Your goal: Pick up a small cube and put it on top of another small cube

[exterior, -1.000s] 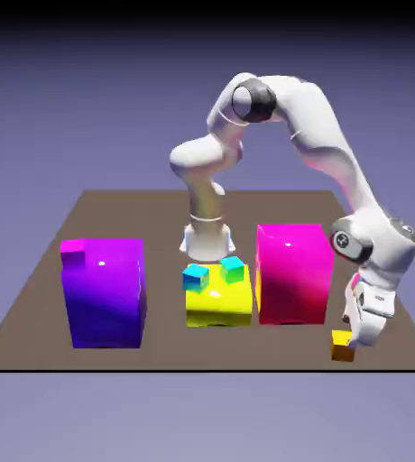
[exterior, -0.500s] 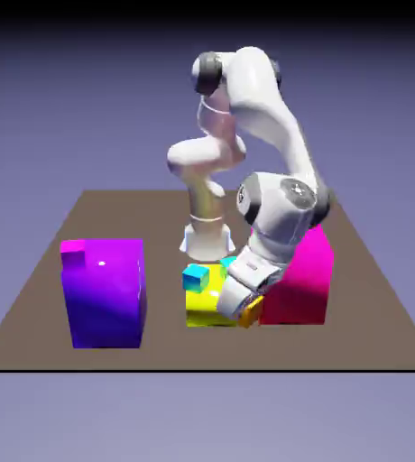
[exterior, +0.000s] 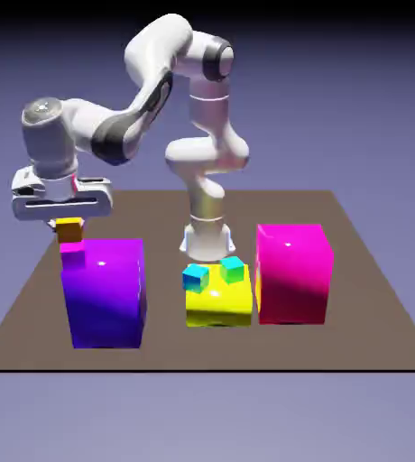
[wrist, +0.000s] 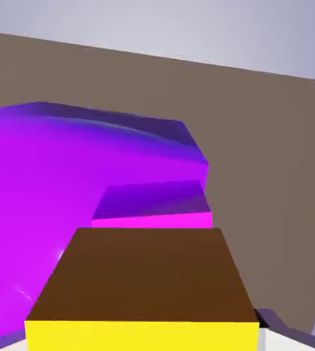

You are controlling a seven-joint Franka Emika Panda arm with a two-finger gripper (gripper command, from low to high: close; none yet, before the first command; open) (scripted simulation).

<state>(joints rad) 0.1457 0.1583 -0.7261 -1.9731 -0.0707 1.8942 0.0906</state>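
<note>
Now orange cube (exterior: 69,229) right above pink cube (exterior: 73,255), w/ end effector (exterior: 68,226).

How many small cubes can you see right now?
4: orange cube at the gripper, just above the pink cube; cyan cube and green cube on the yellow block. Others could be hidden.

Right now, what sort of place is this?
Simulated tabletop test scene, likely: plain backdrop, brown table, glossy blocks such as the yellow one, and a white robot arm.
</note>
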